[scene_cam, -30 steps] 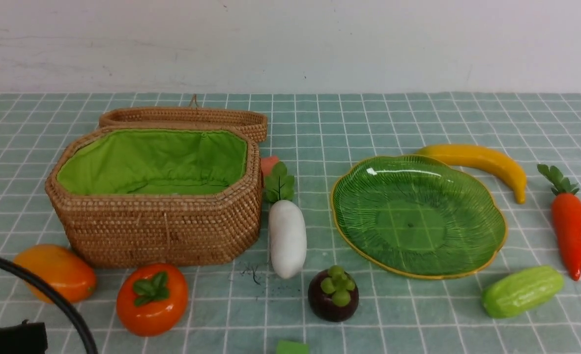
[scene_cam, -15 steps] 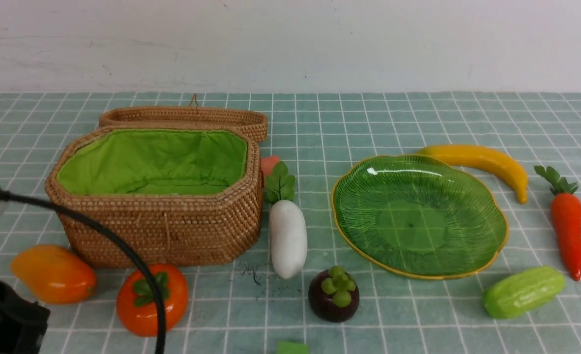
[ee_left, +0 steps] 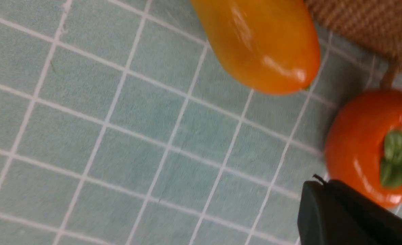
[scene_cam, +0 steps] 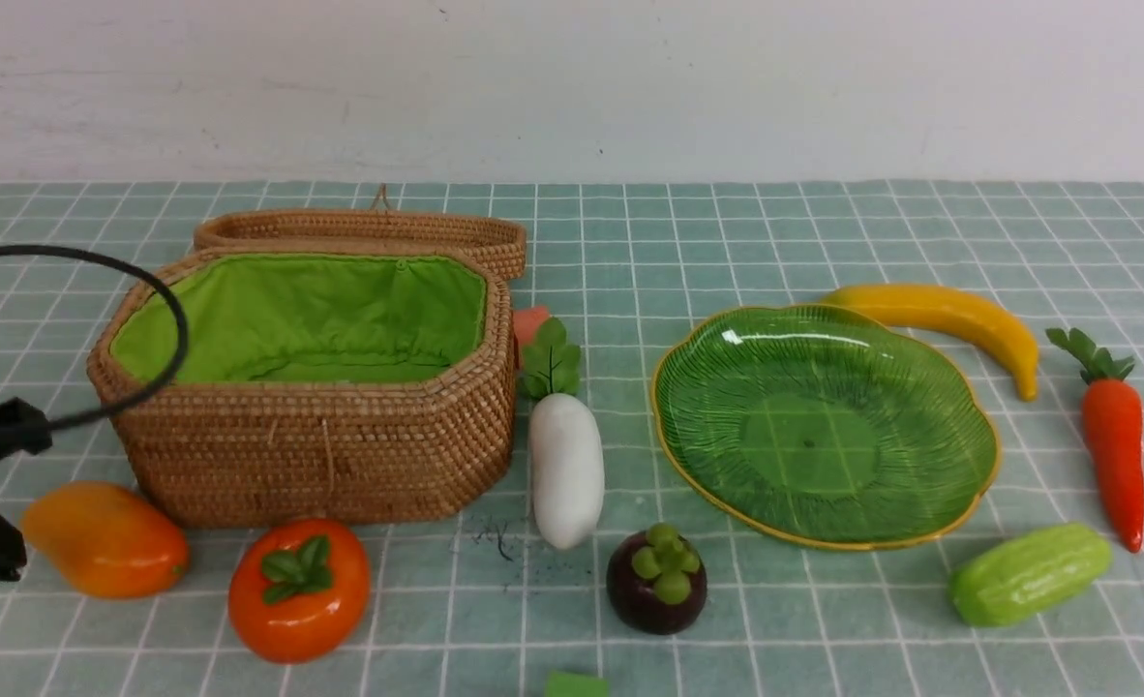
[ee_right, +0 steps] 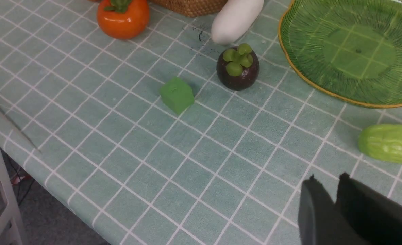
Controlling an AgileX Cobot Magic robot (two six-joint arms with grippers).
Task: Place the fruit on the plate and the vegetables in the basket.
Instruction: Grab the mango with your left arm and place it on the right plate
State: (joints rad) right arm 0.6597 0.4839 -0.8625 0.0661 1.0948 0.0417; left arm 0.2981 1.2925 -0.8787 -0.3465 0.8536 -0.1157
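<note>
Jaws on the left gripper (ee_left: 323, 200) are pressed fully together and hold nothing. That gripper hangs over bare cloth near the table's (scene_cam: 824, 242) front-left corner, close to the glossy orange-yellow toy mango (scene_cam: 103, 537) and the orange-red toy persimmon with a green leaf cap (scene_cam: 299, 589). On the right gripper (ee_right: 327, 190) the jaws stand barely apart, with only a thin slit between the tips, and they too are empty. It hovers near the front edge, with the light green bumpy toy cucumber (scene_cam: 1029, 573) close by.

By the look of it, the sorting has not begun. The wide translucent green ribbed glass plate (scene_cam: 824, 426), right of centre, is bare. The large brown woven wicker basket with bright green lining (scene_cam: 320, 455), left of centre with its lid folded back, shows only fabric inside.

All four fruits remain to be moved:
- The mango and persimmon lie just in front of the basket.
- The dark purple toy mangosteen (scene_cam: 656, 581) sits near the front edge, between basket and plate.
- The yellow toy banana (scene_cam: 949, 319) lies just behind the plate.

All three vegetables are also waiting:
- The white toy radish with green leaves (scene_cam: 565, 465) lies just beside the basket's right wall.
- The orange toy carrot (scene_cam: 1114, 455) lies toward the right edge.
- The cucumber lies in front of the plate.
</note>
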